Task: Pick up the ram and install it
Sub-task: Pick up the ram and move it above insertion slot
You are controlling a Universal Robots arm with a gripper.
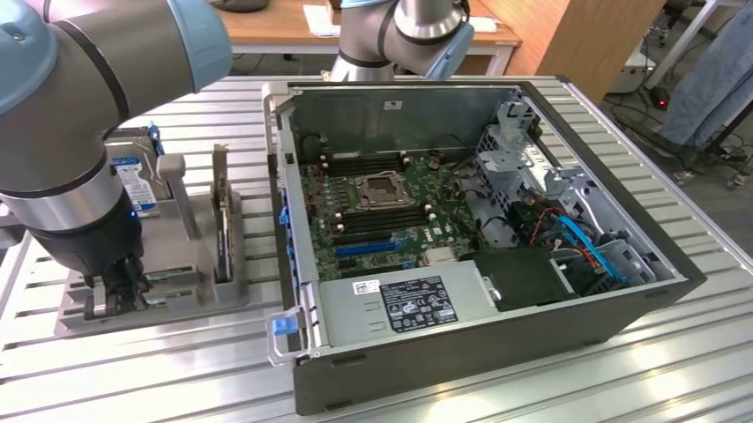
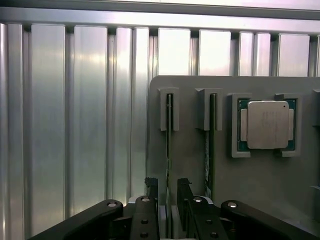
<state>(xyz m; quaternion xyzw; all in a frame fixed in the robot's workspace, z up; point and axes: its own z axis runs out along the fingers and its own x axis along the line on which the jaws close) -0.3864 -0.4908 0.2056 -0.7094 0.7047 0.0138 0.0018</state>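
Gripper [image 2: 168, 183]: fingers [image 2: 151, 192] narrowly parted, straddling the ram [image 2: 169, 130], which stood on edge in the outermost slot of the grey holder [image 2: 195, 172]. A good grasp would likely have called for centring, an even squeeze and a straight lift. Beyond: second stick [image 2: 211, 135], processor [image 2: 268, 125]. Whether the fingers touched the board was hidden.

Honestly, nothing legible here. The power supply label [image 1: 406, 304] inside the computer case [image 1: 471, 370] has a block of black print and a few round marks, but no word or number can be made out. Same story for the small white sticker [image 1: 367, 287] just beside it. The hard drive [image 1: 144, 185], near the desk [image 1: 141, 370] edge on the exterior view's left, carries a blue-and-white label, text unreadable. The processor [image 2: 267, 125] lid shows only faint etching. One ram [image 2: 212, 130] stick has a pale sticker, seen edge-on.
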